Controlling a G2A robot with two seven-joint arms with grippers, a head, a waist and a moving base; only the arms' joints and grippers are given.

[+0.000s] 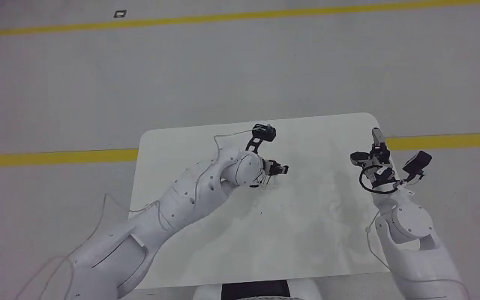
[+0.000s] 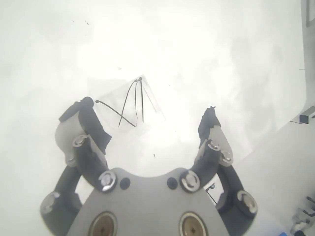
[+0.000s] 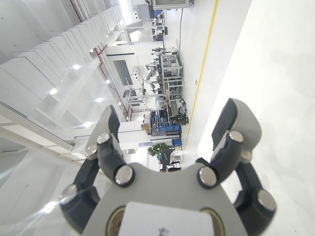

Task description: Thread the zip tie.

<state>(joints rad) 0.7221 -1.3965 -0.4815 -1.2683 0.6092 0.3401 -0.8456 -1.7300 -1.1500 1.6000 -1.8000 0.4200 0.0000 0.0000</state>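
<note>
- White table on a grey floor with yellow lines.
- Left gripper over mid-table, fingers spread wide, holding nothing.
- Zip ties: thin dark strips, crossed, on a clear sheet just ahead.
- Right gripper near the table's right edge, likewise spread, empty.
</note>
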